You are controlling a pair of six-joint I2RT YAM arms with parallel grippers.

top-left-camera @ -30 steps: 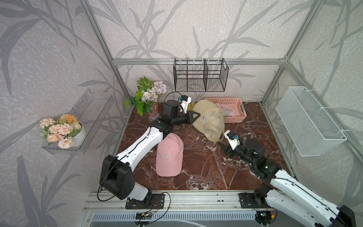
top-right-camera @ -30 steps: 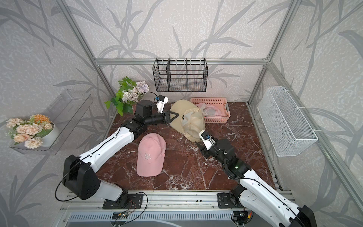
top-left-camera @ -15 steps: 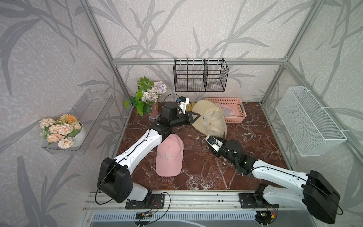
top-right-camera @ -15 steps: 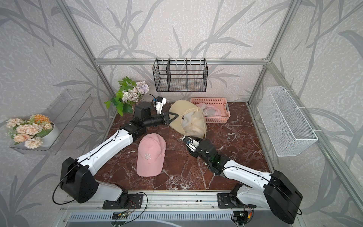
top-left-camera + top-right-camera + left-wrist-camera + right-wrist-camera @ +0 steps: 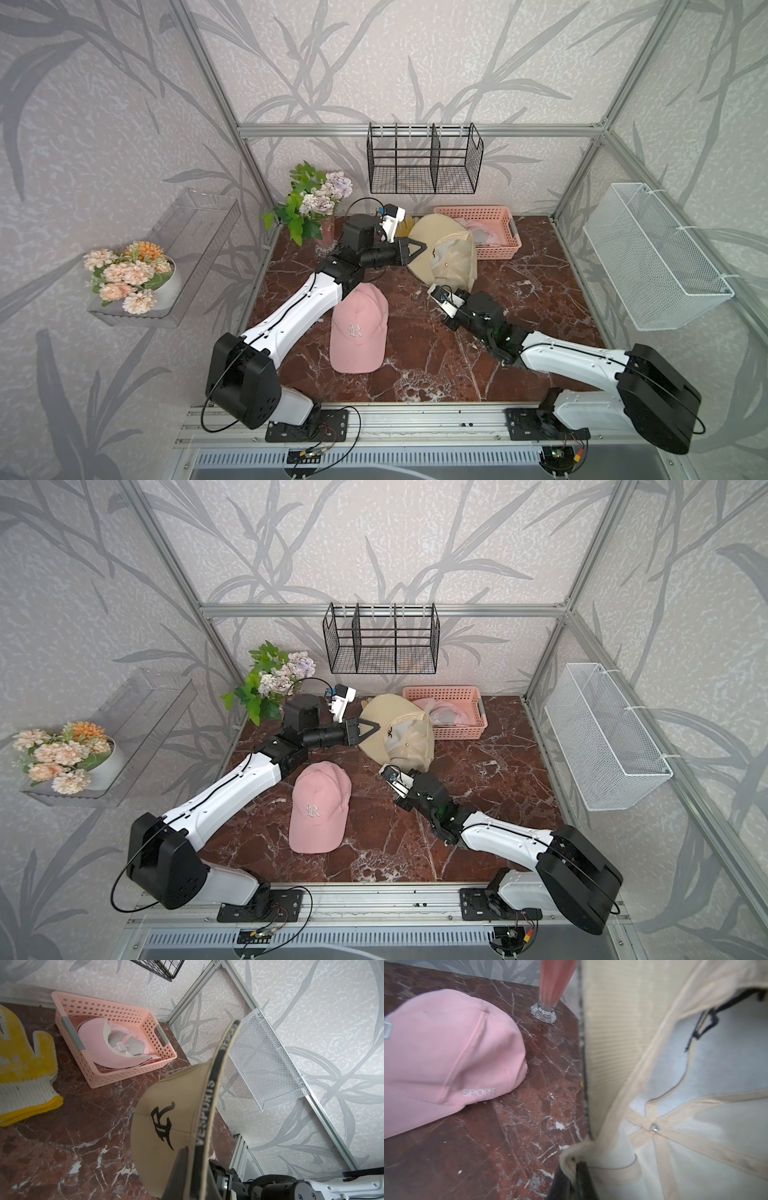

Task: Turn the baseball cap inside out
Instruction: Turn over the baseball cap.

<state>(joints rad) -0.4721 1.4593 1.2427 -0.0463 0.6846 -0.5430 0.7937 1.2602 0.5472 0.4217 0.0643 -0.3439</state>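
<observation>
The tan cap (image 5: 446,257) is held at the back of the table (image 5: 415,365), just beside the basket (image 5: 494,232), with its pale lining shown upward. Its brim is clamped by the left gripper (image 5: 420,248), and its rear edge is pinched by the right gripper (image 5: 574,1176).

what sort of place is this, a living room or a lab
Probably a robot test cell dressed as a home nook: an aluminium frame with wallpapered panels, two arms mounted on a rail, and props like a tan cap, basket and flowers.
</observation>
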